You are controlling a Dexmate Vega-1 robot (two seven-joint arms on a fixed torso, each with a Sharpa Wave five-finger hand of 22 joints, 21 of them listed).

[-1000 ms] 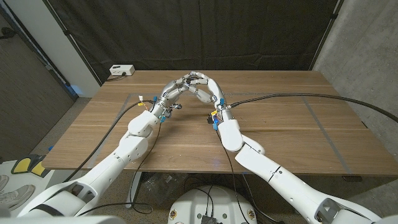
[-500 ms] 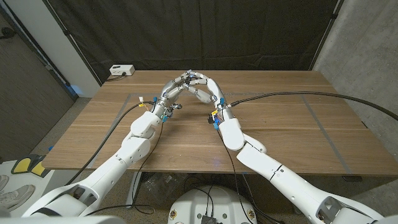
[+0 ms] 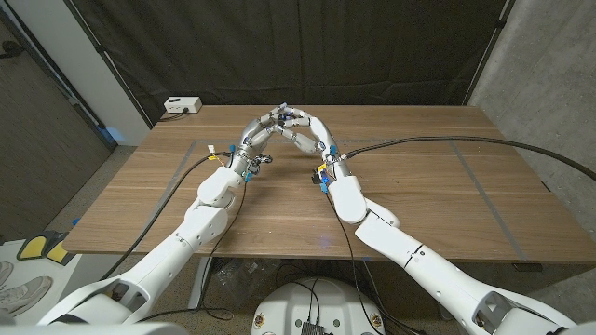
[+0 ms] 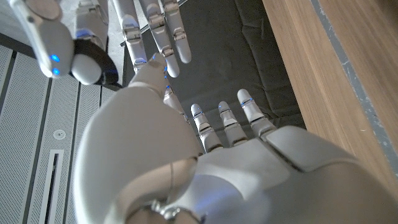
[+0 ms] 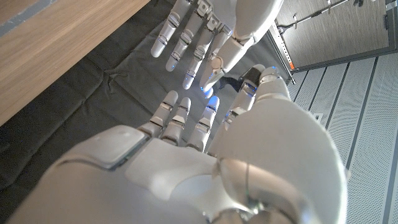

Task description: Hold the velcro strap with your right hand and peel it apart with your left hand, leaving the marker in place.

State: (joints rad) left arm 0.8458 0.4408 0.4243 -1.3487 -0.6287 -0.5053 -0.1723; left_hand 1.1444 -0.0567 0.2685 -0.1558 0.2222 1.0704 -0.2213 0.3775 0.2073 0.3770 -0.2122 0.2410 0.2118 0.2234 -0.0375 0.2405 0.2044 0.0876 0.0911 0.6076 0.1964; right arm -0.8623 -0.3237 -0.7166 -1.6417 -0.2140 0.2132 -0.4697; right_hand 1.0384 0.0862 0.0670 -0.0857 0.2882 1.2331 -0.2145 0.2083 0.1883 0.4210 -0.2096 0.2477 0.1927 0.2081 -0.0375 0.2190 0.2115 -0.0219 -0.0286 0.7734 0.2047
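We cannot make out the velcro strap or the marker for certain. A dark piece [image 4: 99,65] shows between the fingertips of the two hands in the left wrist view, possibly the strap. Over the last second almost nothing has changed: both hands stay raised and meeting above the far middle of the worktop [image 3: 419,186]. The left hand [image 3: 264,127] and right hand [image 3: 307,132] touch at their fingers, mostly extended; whether either grips anything we cannot tell. We judge the peel not yet begun.
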